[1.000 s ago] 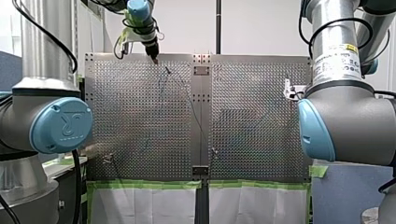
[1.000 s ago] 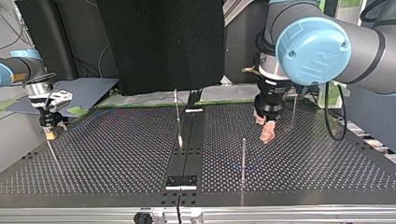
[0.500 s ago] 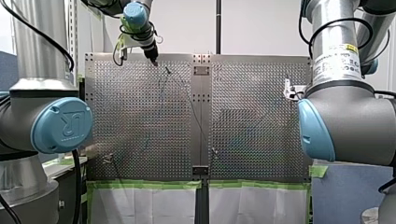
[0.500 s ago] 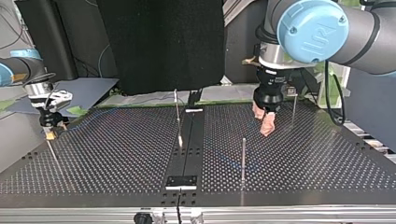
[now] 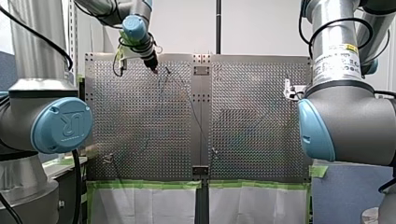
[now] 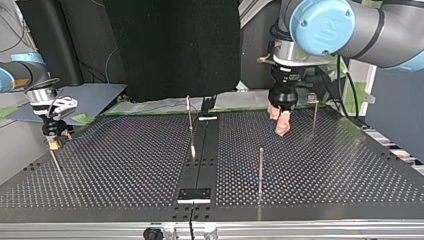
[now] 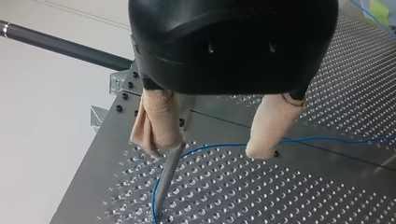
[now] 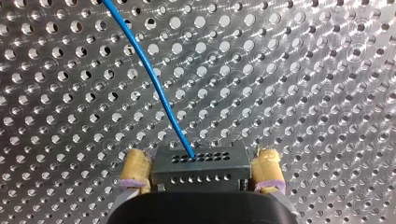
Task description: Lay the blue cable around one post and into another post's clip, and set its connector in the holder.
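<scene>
Two UR5e arms work a perforated table (image 6: 325, 170) split by a dark centre strip (image 6: 200, 165). On the top view's right of the strip, and near it, my left gripper (image 7: 208, 151) hangs over the holes with its beige-wrapped fingers (image 7: 156, 121) spread wide and nothing between them. One fingertip sits at the top of a slim metal post (image 7: 167, 179); whether the two touch cannot be told. The blue cable (image 7: 219, 145) curves out from the foot of that post and runs across the table under the gap between the fingers. Well apart from the strip, on its other side at the top view's left, my right gripper (image 8: 201, 158) pinches the cable's black connector (image 8: 198, 168) between its yellow pads (image 8: 134, 169). The cable leaves the connector's face and arcs away over the table.
</scene>
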Motion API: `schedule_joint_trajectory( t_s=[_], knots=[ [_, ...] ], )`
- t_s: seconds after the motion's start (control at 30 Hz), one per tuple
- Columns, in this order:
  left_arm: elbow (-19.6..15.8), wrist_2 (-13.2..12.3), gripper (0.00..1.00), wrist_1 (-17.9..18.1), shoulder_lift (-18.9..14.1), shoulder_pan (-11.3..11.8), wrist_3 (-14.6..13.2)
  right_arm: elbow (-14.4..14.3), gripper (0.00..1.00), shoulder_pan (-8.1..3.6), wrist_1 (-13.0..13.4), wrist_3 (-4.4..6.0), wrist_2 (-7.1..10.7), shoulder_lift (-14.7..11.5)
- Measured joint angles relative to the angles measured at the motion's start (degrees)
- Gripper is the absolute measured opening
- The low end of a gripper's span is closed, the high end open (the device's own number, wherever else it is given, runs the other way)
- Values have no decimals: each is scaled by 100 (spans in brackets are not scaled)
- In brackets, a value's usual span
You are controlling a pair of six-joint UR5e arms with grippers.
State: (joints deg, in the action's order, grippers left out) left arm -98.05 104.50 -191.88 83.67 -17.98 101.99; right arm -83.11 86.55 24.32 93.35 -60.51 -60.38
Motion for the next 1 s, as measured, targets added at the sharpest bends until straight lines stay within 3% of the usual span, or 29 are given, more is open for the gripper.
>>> schedule_joint_trajectory(
  t_s=[0.43, 0.73, 1.0],
  knots=[
    [-625, -267, 100, 623, -416, -49, 57, 0, 100, 0, 0, 0, 0, 0],
    [-1044, -498, 100, 1043, -363, -203, 51, 0, 100, 0, 0, 0, 0, 0],
    [-1422, -473, 100, 1422, -234, -508, 82, 0, 100, 0, 0, 0, 0, 0]
  ],
)
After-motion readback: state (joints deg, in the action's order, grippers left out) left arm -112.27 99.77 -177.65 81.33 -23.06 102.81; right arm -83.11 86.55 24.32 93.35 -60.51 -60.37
